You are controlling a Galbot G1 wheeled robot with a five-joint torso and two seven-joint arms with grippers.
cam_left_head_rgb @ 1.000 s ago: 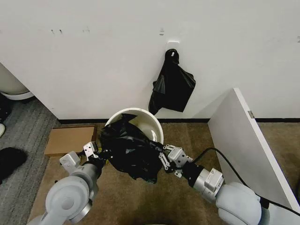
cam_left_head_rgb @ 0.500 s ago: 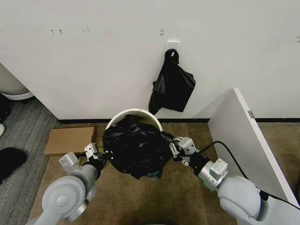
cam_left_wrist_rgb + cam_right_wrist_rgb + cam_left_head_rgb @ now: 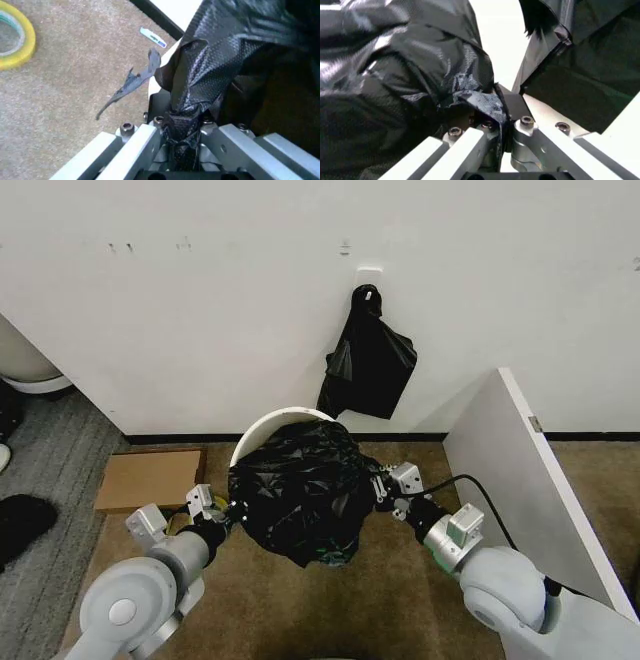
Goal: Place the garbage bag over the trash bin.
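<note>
White wall (image 3: 200, 300) fills the space ahead of us, with brown carpet (image 3: 400, 620) below and a white panel (image 3: 520, 470) leaning at our right. Against the wall's base stands the bin (image 3: 262, 427), of which we see just a cream arc of rim at the back left; the bag (image 3: 300, 485) is spread over nearly the whole mouth and sags down the near side, so we cannot see what lies inside. A smaller black bundle (image 3: 368, 365) hangs from a wall hook above, and flat cardboard (image 3: 148, 478) lies on the floor to our left. Our left gripper (image 3: 222, 510) is clamped on the bag's left edge, a bunched fold pinched between its fingers (image 3: 145, 138) in the wrist view. Our right gripper (image 3: 385, 488) grips the right edge the same way, plastic wedged between closed fingers (image 3: 470, 140). Yellow tape (image 3: 12, 41) lies on the carpet near the left gripper. Compared with a second ago, the bag has travelled up and back to cover far more of the rim, and our right gripper has moved right and a little toward the wall, while the left has barely moved.
</note>
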